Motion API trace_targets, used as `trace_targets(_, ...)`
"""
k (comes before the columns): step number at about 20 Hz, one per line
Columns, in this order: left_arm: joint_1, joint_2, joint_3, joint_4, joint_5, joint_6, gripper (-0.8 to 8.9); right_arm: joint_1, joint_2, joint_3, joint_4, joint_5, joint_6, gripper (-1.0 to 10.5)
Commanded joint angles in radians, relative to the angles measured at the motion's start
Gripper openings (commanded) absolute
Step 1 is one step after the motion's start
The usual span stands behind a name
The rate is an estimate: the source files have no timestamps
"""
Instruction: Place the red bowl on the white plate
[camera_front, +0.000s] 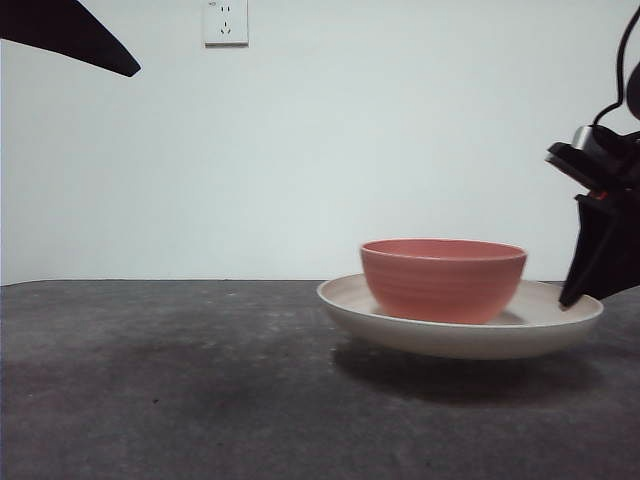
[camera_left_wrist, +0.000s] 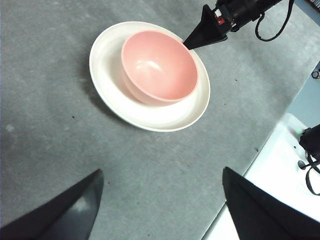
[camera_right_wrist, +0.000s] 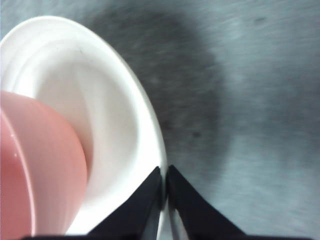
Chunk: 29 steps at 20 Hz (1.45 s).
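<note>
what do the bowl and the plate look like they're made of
The red bowl looks like matte ceramic or stoneware, with faint ridges and a soft highlight inside. The white plate looks like cream glazed ceramic, smooth with a slight sheen. Melamine can't be ruled out.

Open room: grey surface (camera_front: 150, 380) bare around white plate (camera_front: 345, 300).
Obstacle: red bowl (camera_front: 443, 280) fills the plate's middle.
Blocked side: right claw (camera_right_wrist: 165, 175), pinched on the plate's rim.
Above: left claw (camera_left_wrist: 160, 200) hangs high, spread wide.
</note>
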<state>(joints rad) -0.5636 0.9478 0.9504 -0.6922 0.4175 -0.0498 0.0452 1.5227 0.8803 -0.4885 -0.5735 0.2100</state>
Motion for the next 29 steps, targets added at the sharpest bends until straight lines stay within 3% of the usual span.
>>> trace_targets(1, -0.007, 0.003, 0.008, 0.006, 0.002, 0.005, 3.71, 0.036, 0.006, 0.018, 0.035, -0.009, 0.056, 0.1)
trace_targets(8, -0.007, 0.003, 0.008, 0.006, 0.002, 0.005, 3.71, 0.159, 0.019, 0.029, 0.129, 0.050, 0.169, 0.1)
trace_targets(15, -0.007, 0.003, 0.008, 0.005, 0.002, 0.005, 3.71, 0.235, 0.154, 0.159, 0.114, 0.077, 0.184, 0.1)
trace_targets(25, -0.007, 0.003, 0.008, 0.005, 0.002, 0.005, 3.72, 0.254, 0.290, 0.240, 0.108, 0.082, 0.172, 0.1)
trace_targets(26, -0.007, 0.003, 0.008, 0.004, 0.002, 0.005, 3.74, 0.254, 0.290, 0.240, 0.100, 0.084, 0.172, 0.2)
trace_targets(29, -0.007, 0.003, 0.008, 0.003, 0.002, 0.005, 3.74, 0.254, 0.290, 0.240, 0.094, 0.084, 0.172, 2.1)
